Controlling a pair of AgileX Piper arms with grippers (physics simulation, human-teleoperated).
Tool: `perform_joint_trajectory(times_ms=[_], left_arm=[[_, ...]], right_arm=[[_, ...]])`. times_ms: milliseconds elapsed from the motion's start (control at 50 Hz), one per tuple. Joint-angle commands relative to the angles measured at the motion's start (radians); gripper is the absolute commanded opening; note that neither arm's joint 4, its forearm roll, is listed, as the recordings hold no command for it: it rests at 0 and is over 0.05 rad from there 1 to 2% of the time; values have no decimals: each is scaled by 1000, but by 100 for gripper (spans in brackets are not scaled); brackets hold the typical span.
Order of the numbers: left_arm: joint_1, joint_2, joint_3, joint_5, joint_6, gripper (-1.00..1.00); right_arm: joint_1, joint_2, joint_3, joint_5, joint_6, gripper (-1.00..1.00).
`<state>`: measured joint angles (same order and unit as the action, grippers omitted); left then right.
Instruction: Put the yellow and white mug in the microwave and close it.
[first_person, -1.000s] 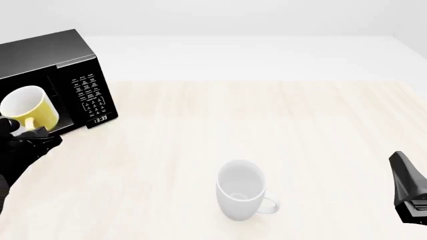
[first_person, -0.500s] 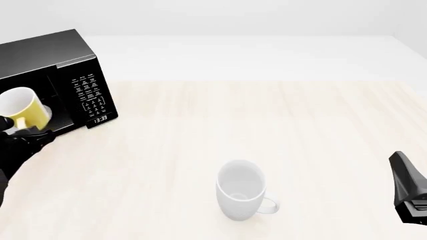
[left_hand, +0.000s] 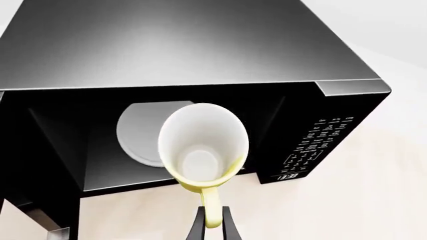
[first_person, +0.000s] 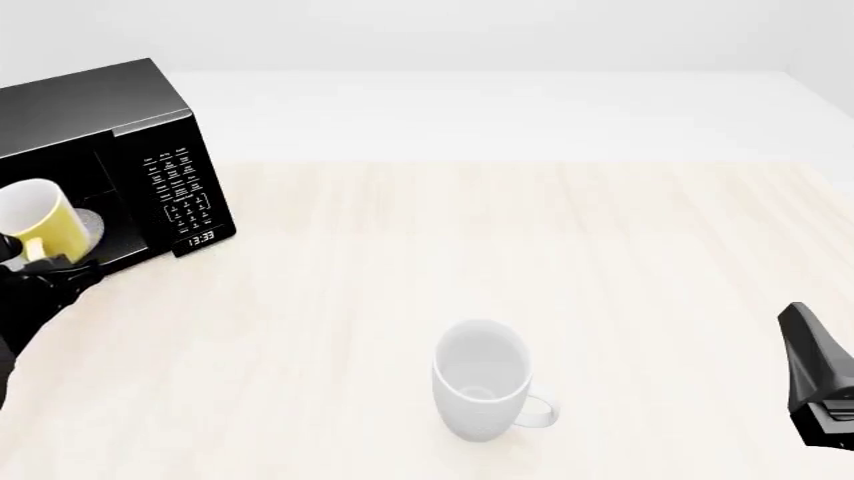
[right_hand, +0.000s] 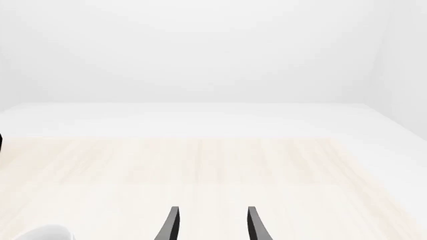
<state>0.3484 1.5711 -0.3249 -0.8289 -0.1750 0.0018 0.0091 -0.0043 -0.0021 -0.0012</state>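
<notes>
Left gripper — jaws clamped narrow on the yellow loop handle of the yellow and white mug. The mug hangs tipped, its white inside facing the wrist camera, right at the mouth of the microwave. From the front, the mug sits at the cavity opening at the far left of the worktop, the left gripper just beneath it; whether its base has crossed the threshold, I cannot tell.

Microwave stands open. The white turntable plate shows inside the cavity, partly behind the mug's rim. Keypad panel with white lettering faces out; small clock below it.

Larger white mug stands upright near the front middle of the worktop, handle to the right, well apart from the microwave.

Right gripper — jaws spread apart, holding nothing, over bare worktop; a sliver of the white mug shows at the frame's corner. In the front view its arm sits at the right edge.
</notes>
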Motion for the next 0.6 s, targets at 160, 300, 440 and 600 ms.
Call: perform_joint_trajectory(times_ms=[160,300,440,600], left_arm=[[18,43,-27,-15,0,-100],[24,59,-48,-11,-5,-100],[27,74,-58,-17,-6,-100],[36,68,-68,-10,-6,-100]], right_arm=[[0,0,0,0,0,100],[0,0,0,0,0,100],[0,0,0,0,0,100],[0,0,0,0,0,100]])
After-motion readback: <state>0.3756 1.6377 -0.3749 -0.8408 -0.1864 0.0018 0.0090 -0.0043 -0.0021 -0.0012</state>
